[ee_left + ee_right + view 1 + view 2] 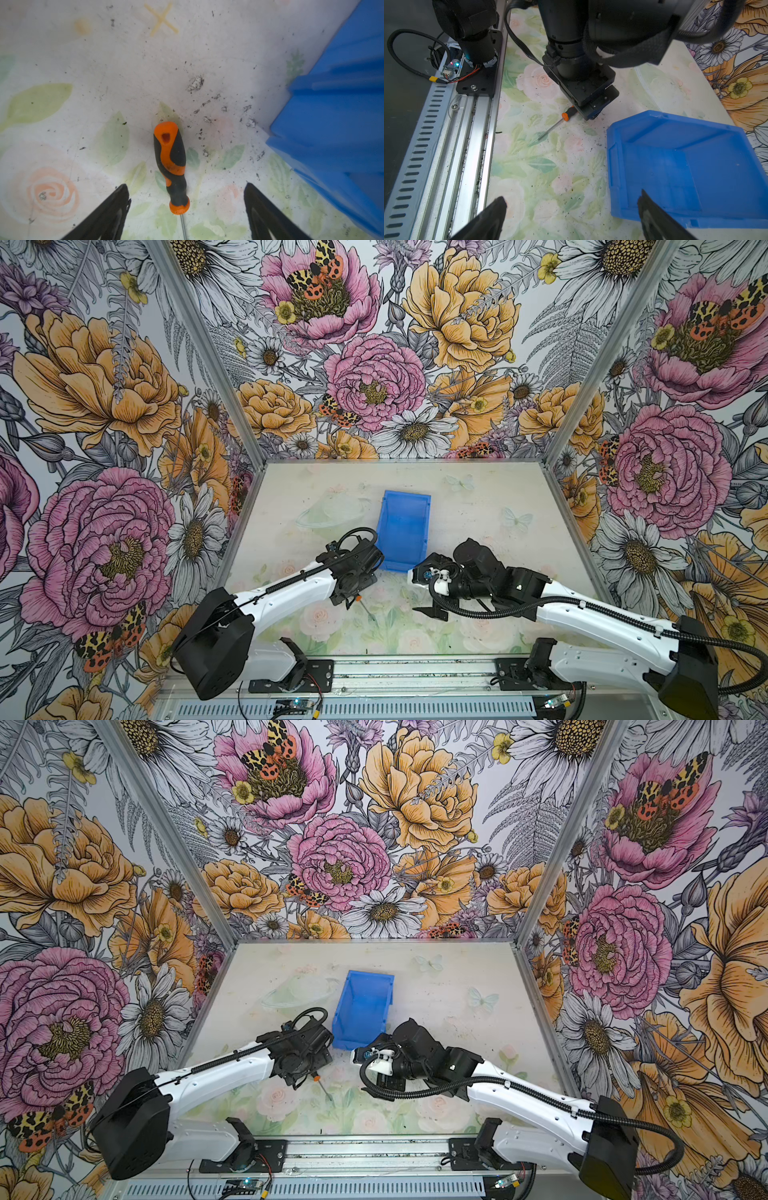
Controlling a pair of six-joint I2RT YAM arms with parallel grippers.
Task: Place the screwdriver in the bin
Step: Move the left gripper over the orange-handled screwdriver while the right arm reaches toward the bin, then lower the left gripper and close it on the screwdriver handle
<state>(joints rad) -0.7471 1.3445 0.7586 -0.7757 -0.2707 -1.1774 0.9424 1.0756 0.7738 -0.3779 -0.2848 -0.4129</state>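
**Item under inspection.** The screwdriver (171, 166) has a chunky handle in wavy orange and black bands. There is a small recess near its rounded butt end and an orange collar where the thin metal shaft begins. It lies flat on the counter (124, 62), which has a pale floral print speckled with dark debris.

**Position.** The screwdriver is on the counter, outside the bin (403, 531), near the bin's low front lip. In both top views only the orange collar and the shaft (365, 610) (324, 1089) show. The shaft points toward the metal rail at the counter's near edge, and the handle is hidden beneath the left arm's wrist. The right wrist view shows the same: collar and shaft (565, 116) project from under the black housing, and the tip rests on the counter.

**Left end effector** (186, 184). The jaws stand apart and straddle the collar end of the handle. Both black fingers (108, 214) are clear of it, with a visible gap on either side. Nothing is gripped. The bin wall (332, 124) rises just beside one finger.

**Right end effector** (571, 195). The jaws are spread wide and hold nothing. It sits low over the counter by the bin's front corner (618, 207), well apart from the screwdriver.

**Bin.** Bright blue plastic, rectangular, standing upright on the counter between the two arms.
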